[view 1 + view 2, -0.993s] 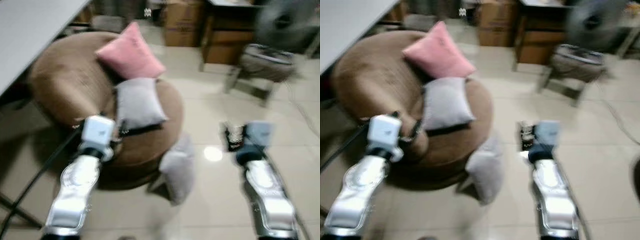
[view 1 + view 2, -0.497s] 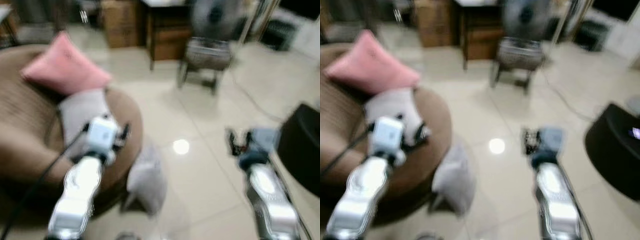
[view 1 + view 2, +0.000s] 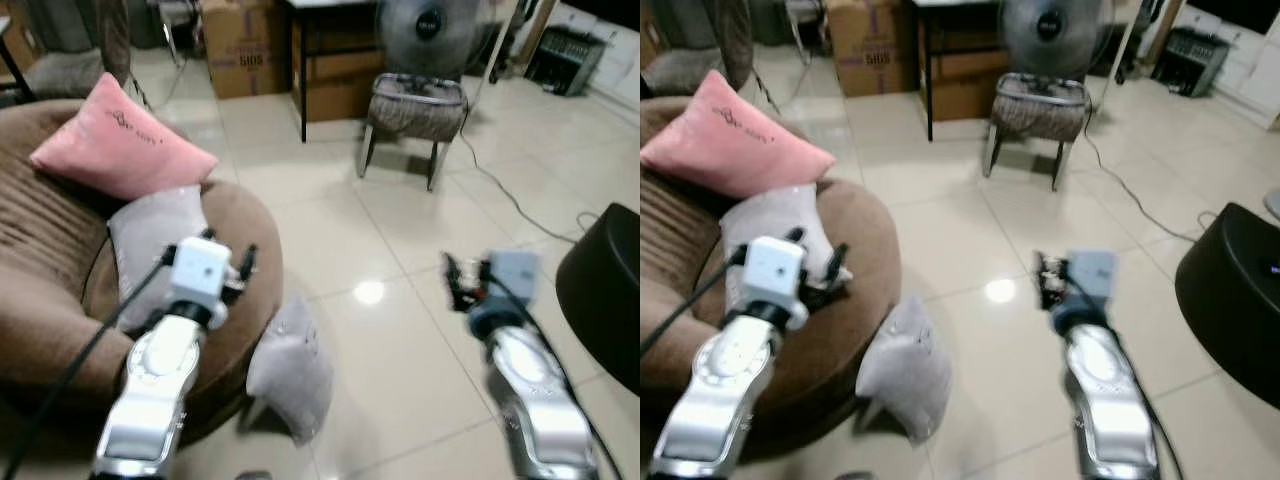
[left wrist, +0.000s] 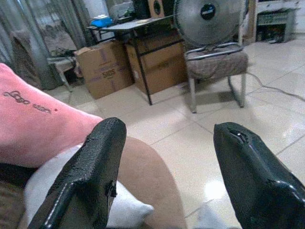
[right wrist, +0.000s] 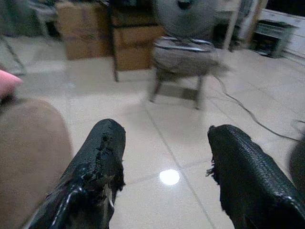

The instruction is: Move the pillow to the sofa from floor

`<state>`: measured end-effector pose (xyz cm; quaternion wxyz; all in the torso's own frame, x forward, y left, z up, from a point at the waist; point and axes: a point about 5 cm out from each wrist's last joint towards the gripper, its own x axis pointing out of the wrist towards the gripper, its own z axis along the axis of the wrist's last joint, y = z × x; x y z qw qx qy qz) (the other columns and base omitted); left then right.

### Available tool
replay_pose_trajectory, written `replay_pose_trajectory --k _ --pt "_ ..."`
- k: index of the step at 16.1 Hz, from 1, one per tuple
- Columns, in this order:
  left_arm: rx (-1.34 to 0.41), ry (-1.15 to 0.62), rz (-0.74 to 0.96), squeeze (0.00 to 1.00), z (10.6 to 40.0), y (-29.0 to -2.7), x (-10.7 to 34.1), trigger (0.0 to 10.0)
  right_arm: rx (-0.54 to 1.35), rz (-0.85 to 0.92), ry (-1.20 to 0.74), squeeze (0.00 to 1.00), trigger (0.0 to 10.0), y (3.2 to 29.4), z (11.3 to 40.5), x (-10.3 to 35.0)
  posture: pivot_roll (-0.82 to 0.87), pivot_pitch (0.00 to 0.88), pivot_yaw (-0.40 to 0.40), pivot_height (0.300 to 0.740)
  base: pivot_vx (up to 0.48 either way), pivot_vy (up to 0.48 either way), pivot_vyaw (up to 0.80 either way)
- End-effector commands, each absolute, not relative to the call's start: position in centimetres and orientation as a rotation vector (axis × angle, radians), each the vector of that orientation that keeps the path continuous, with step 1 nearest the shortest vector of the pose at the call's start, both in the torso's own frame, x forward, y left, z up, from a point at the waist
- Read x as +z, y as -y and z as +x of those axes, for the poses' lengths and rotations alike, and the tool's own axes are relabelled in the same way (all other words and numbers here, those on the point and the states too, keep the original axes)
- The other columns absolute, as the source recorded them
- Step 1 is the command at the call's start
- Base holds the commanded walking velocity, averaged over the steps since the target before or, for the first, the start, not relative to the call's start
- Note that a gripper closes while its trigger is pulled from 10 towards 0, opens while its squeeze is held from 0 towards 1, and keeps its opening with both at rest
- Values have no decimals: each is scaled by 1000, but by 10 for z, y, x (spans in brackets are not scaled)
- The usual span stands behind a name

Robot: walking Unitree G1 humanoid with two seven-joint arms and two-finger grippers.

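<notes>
Pillow on the floor: we see a grey pillow standing on the tiled floor, leaning against the front of the brown round sofa.
Sofa: it is big, brown and soft, on our left side.
Pillows on the sofa: a pink pillow leans at the back, and a second grey pillow sits just below it, touching it.
Left tool: our left tool is up in the air over the sofa's front edge, above the grey pillow that lies there. Its two black fingers are spread wide with nothing between them.
Right tool: our right tool hangs over the bare floor, well apart from the floor pillow. Its fingers are spread wide too, and it carries nothing.
Behind: a small padded stool stands by a round fan, with a brown cardboard box near a dark desk.
Right side: a black round thing sits at the edge; we cannot tell what it is.
</notes>
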<state>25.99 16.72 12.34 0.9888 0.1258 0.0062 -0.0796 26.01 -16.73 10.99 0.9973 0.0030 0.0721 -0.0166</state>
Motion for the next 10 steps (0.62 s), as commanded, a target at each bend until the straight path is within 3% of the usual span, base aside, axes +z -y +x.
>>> replay_pose_trajectory --k 1,3,6,10 --pt "-173 -1 249 0 262 -162 126 10000 -60 -7 -149 0 10000 178 258 109 94 0 -5 740 289 0 0" --pt "-169 0 250 0 262 -163 126 10000 -17 -20 -161 0 10000 174 259 108 95 0 -4 740 287 0 0" --pt "-169 1 252 0 264 -164 127 10000 -27 -28 -158 0 10000 174 259 109 91 0 1 740 289 0 800" --pt "-181 2 250 0 264 -161 127 10000 -47 9 -151 0 10000 177 257 108 88 0 8 740 286 0 0"
